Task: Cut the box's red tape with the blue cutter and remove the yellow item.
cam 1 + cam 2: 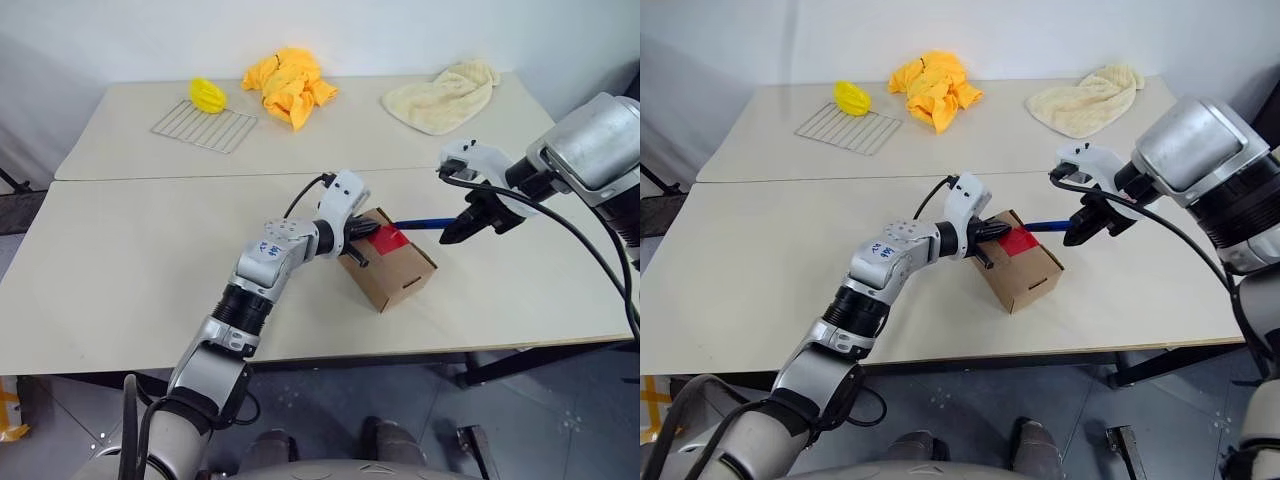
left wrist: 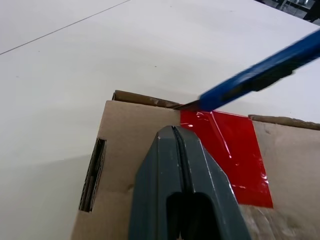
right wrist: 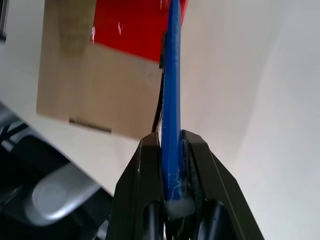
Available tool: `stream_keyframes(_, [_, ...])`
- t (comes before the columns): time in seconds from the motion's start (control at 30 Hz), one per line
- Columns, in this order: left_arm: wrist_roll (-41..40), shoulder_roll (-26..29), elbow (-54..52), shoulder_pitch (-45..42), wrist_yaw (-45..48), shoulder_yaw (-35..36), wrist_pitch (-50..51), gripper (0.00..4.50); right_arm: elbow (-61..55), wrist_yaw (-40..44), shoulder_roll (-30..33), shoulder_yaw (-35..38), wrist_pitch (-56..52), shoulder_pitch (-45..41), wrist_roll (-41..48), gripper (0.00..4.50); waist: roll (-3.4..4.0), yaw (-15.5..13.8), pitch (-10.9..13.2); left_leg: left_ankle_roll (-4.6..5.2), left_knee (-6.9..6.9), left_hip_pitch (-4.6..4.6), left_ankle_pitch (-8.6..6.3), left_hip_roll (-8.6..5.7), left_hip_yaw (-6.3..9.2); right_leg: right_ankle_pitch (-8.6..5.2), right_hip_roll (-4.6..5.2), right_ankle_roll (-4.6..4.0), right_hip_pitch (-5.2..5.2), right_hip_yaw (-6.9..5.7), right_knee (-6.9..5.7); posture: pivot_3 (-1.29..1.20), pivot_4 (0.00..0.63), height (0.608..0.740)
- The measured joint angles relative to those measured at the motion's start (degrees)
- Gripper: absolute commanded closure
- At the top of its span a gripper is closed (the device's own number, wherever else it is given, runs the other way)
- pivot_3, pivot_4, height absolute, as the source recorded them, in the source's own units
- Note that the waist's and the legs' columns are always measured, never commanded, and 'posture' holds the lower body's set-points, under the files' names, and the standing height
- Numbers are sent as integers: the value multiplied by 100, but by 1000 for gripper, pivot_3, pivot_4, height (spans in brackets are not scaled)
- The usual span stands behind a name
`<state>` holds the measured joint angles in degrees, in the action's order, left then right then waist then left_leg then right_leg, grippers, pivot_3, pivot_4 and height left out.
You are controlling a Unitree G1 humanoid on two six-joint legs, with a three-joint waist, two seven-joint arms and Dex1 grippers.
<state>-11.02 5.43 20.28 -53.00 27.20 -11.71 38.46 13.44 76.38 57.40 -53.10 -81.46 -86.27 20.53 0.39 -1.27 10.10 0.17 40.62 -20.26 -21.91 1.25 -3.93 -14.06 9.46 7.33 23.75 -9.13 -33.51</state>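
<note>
Left gripper [image 2: 176, 131] has its fingers pressed together with nothing between them, tips resting on the top of the box [image 1: 395, 272] just beside the red tape [image 2: 227, 157], pinning the box down on the table [image 1: 150, 260]. Box sits near the middle of the front table, flaps closed, tape looks whole across the seam. Right gripper [image 3: 172, 137] is clamped around the blue cutter [image 1: 420, 223], holding it by the rear end, blade tip at the far edge of the tape where it meets the cardboard edge. Progress, my read: cutter picked up, box steadied, cut only at its start or not yet begun; slicing through the tape, opening the flaps and pulling out the yellow item all left. Yellow item not visible, presumably inside the box. Far side, left to right: wire rack [image 1: 205, 127] with lemon-shaped object [image 1: 207, 95] at its edge, yellow-orange cloth [image 1: 290, 83], cream towel [image 1: 442, 98], all well apart from the box
</note>
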Motion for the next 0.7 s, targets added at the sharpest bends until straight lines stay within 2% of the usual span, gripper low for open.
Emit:
stream_keyframes(0.23, [25,-1,82,-30,-137,30,-72,4491,-101,578,147,-312,126,-51,-282,4317,0,12,0,-1,0,1,-1,0,1,0,0,0,0,1,-1,0,150,740])
stream_keyframes(0.5, [147,-37,113,-33,-211,40,-161,4491,-209,823,143,-340,96,-51,-413,4317,0,12,0,-2,0,1,-1,1,1,0,0,0,0,1,-1,0,150,740])
stream_keyframes(0.7, [172,-74,118,-36,-212,39,-175,4491,-820,1030,563,-491,7,-50,-402,4317,0,6,0,-5,0,0,-3,1,4,0,0,0,1,-1,2,0,150,740])
